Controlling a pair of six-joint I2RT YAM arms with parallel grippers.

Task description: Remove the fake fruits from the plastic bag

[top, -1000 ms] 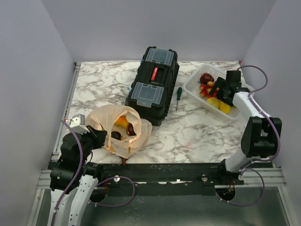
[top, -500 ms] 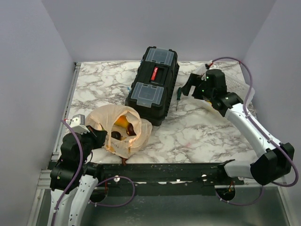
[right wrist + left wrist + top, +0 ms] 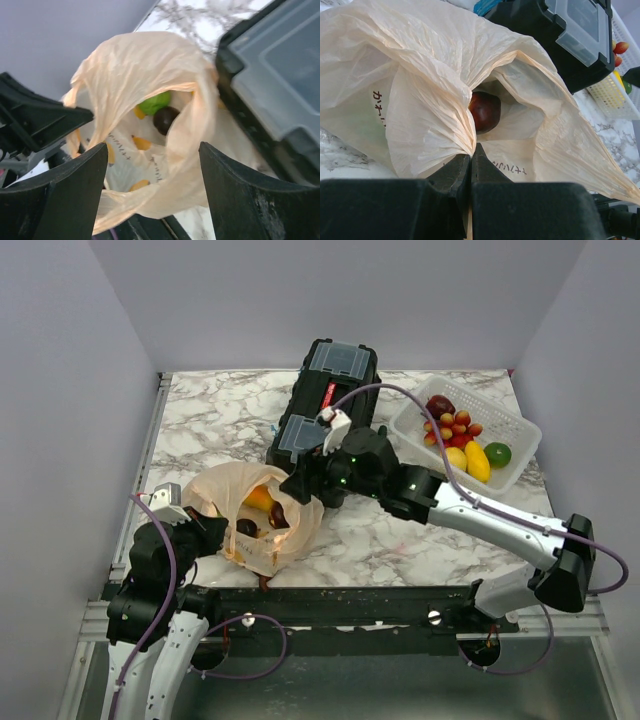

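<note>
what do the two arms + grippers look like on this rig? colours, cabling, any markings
Left arm and right arm: white links, black joint housings, a lavender cable looped along each. Left gripper and right gripper: matte black, two broad blocky fingers. No legible markings.

The left arm [image 3: 150,570] sits folded low at the near left corner, with the elbow bent and the wrist pointing to the right. The left gripper [image 3: 471,151] has its jaws pressed together, with a fold of the plastic bag [image 3: 420,90] pinched between them. The right arm [image 3: 480,515] is stretched from its base on the right far across to the left. The right gripper [image 3: 300,483] points down and leftward; its two fingers [image 3: 65,195] stand wide apart and hold nothing.
</note>
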